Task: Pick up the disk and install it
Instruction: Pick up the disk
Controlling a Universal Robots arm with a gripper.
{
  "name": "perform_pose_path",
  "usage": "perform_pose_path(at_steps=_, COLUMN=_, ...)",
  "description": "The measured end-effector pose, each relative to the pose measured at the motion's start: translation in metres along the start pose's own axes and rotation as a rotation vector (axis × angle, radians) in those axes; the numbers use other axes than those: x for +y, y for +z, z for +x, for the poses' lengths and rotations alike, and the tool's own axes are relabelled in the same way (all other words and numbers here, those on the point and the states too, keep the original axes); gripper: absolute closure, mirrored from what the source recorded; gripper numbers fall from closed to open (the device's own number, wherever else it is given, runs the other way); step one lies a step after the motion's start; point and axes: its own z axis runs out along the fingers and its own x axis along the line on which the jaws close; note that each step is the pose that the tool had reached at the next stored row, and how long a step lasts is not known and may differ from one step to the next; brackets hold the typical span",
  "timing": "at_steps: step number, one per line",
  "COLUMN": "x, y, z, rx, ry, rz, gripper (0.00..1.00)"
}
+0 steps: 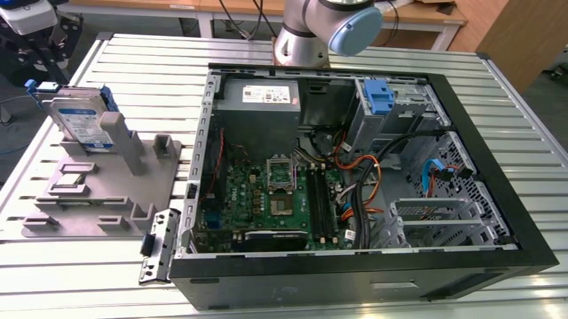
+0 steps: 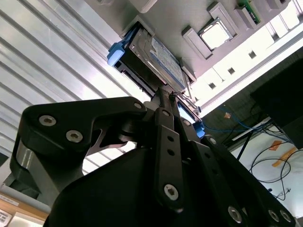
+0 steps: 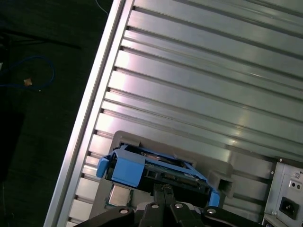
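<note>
The disk (image 1: 82, 121) stands on edge in a slot of the grey fixture plate (image 1: 98, 193) at the exterior view's left, its white-and-blue label facing out and blue rails along its edges. My gripper (image 1: 49, 70) hangs just above its upper end, apart from it. In both wrist views the thin fingers lie together with nothing between them, pointing at the narrow edge of the disk (image 2: 158, 54) (image 3: 151, 170). The fingertips (image 3: 164, 190) stop a little short of the blue rail.
The open computer case (image 1: 355, 166) fills the middle and right, with the motherboard, cables, a grey power supply (image 1: 266, 96) and a tall blue latch (image 1: 378, 97) inside. A silver metal bracket with a small black latch lies by the case's near corner. All rests on a slatted metal table (image 1: 124, 60).
</note>
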Motion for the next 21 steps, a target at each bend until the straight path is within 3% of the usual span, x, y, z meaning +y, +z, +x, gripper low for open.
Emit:
perform_pose_path(at_steps=15, x=0.0, y=0.0, z=0.0, rx=0.0033, ry=-0.074, rz=-0.0016, gripper=0.9)
perform_pose_path(at_steps=21, x=0.0, y=0.0, z=0.0, rx=0.0036, ry=-0.081, rz=-0.0018, gripper=0.9)
